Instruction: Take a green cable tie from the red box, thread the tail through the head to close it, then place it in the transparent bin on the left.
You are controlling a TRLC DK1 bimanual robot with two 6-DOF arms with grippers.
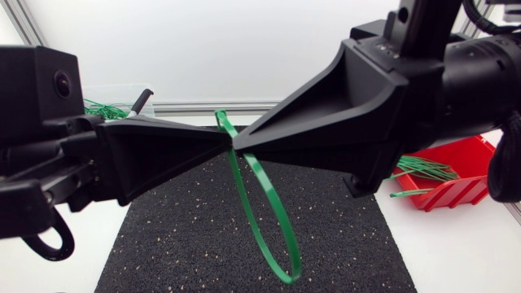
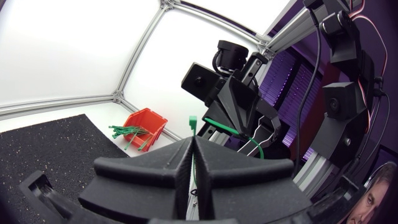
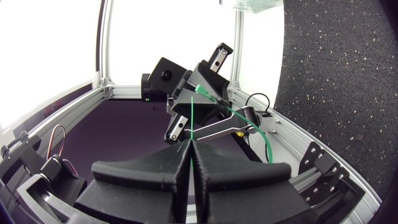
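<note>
Pinching cable tie (image 1: 291,278) — left claw (image 1: 226,144), right claw (image 1: 238,145)

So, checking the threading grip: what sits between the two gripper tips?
The green cable tie: in the head view, the left gripper and right gripper pinch it tip to tip, its loop hanging below them.

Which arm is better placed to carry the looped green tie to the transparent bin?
Probably left. Both tools pinch the green tie, but the left tool is on the side of the transparent bin; the right tool enters from the red box side.
</note>
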